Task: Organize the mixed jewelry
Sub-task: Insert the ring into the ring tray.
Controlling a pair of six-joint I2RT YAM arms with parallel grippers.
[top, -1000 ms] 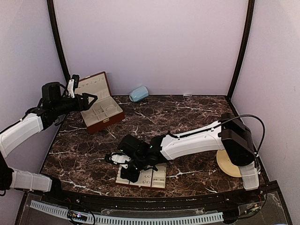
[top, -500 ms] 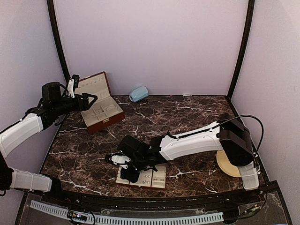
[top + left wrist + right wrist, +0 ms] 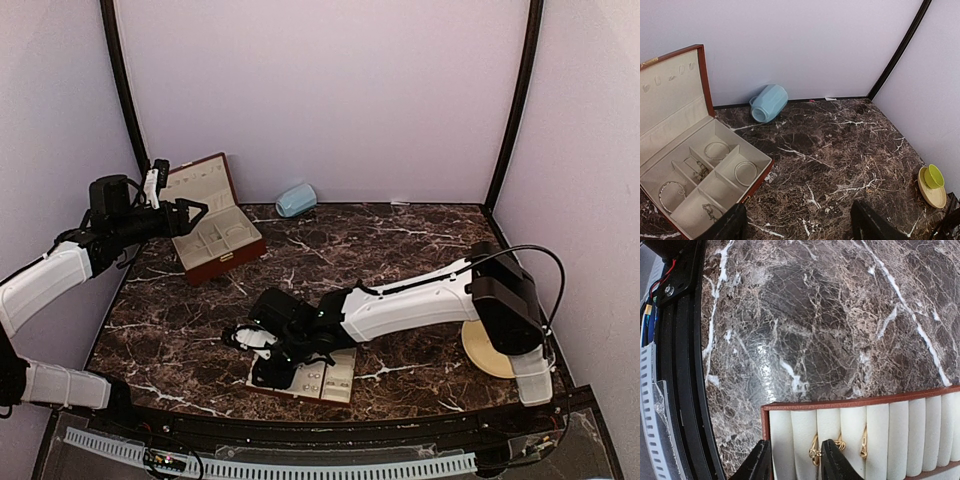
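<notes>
Right tool sits low over the near-left end of the ring tray, at the near centre of the marble worktop. A second ago its fingers were pinched shut; now they stand partly apart, gripping nothing, straddling a gold ring that sits wedged in a slot between the cream rolls. A second gold piece sits one slot to the right. In the top view the tool has barely shifted over the tray across the last second, so the only real change is the fingers parting.

Judgement: that reads as a release. The ring looks placed in its slot and this piece is done; the next move would be to lift clear without dragging it out. Slot seating can't be fully confirmed, as the ring is partly hidden by the rolls.

Left tool hangs wide open and empty, up at the far left, unchanged over the last second, looking down on the open jewelry box. The box holds bangles and chain pieces in its compartments. More small items sit on the tray in the top view, too small to identify.

Also there: a blue cup on its side by the back wall, and a cream dish at the right with a green piece on it.
</notes>
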